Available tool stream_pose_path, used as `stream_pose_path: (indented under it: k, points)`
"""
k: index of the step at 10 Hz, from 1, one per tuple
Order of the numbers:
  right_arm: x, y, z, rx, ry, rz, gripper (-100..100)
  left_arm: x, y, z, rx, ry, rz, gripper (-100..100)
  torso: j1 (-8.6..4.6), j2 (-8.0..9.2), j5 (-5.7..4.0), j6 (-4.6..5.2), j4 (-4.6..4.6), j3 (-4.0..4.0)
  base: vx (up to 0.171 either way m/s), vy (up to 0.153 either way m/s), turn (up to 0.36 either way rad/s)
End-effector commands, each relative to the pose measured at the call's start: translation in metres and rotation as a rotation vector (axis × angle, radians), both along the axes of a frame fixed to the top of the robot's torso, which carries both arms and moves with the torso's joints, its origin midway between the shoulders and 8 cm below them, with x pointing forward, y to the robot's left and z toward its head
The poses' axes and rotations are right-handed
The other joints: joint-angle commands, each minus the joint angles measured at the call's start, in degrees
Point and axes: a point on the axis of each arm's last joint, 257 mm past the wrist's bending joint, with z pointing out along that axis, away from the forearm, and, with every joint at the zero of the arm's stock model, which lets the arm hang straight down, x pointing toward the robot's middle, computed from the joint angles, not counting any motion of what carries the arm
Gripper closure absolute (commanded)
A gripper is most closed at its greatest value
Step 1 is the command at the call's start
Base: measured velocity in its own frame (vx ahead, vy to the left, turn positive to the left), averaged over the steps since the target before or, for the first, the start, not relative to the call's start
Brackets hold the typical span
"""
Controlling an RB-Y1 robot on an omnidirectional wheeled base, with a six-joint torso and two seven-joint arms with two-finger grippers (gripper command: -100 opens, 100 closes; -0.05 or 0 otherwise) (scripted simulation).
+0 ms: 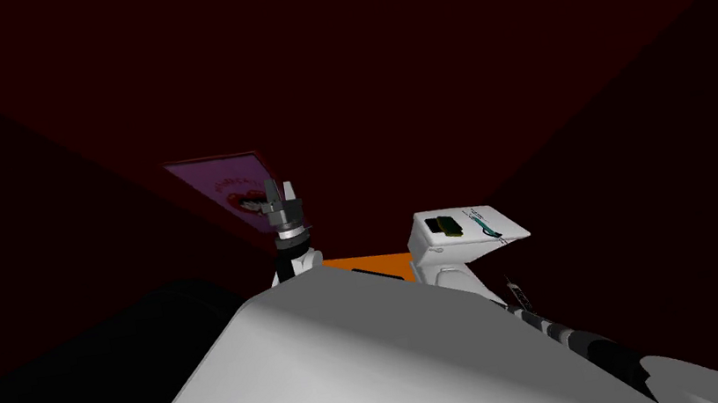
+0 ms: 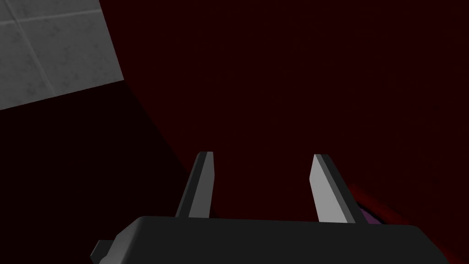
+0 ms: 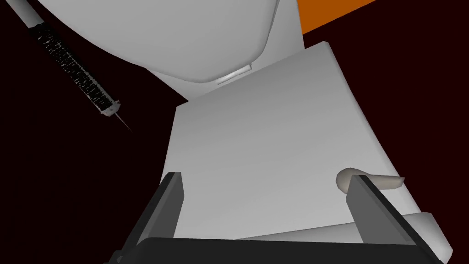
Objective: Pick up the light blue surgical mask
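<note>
Head view: a white box-shaped unit [image 1: 441, 275] stands right of centre, in front of an orange surface [image 1: 367, 264]. Two things lie on its top face. A dark olive block [image 1: 445, 226] sits toward the left edge. The surgical mask [image 1: 485, 224] sits toward the right edge and reads as a thin teal-to-light-blue strip, its form too small to confirm. Right wrist view: the right gripper [image 3: 265, 178] faces a flat white face, apparently of the same unit, with its fingers spread wide and nothing between them. A small pale rounded piece [image 3: 389, 181], not identifiable, sits at the tip of one finger. A syringe [image 3: 73, 73] lies well apart on the other side. The left gripper [image 1: 279, 187] is held up in front of a purple panel [image 1: 211, 176], fingers apart and empty. Handling, as a judgement: the mask should be very light, thin and limp, and not fragile. It lies flat on the top face, so the blade fingers cannot span it. Approach from above the right edge of the top face and pinch a free edge or a fold of the pleated middle. Avoid the ear loops, since the body would dangle and swing from them. Close gently, because the soft material may slide out of smooth blades.
</note>
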Motion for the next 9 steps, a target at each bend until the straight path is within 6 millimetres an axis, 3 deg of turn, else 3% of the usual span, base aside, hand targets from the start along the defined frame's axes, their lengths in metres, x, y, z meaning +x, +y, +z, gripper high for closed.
stream_pose_path:
  k: [1, 9]
  points:
    - [-0.010, -0.019, 0.004, -0.055, 0.031, -0.003, -100, 0.000, 0.000, 0.000, 0.000, 0.000, 0.000, 0, 0.00, 0.00, 0.00, 0.00, 0.00, 0.00, 0.048, -0.013, 0.369]
    - [-0.029, -0.088, 0.037, -0.261, 0.125, 0.037, -100, 0.000, 0.000, 0.000, 0.000, 0.000, 0.000, 0, 0.05, -0.04, 0.00, 0.03, -0.01, -0.02, 0.045, -0.028, 0.199]
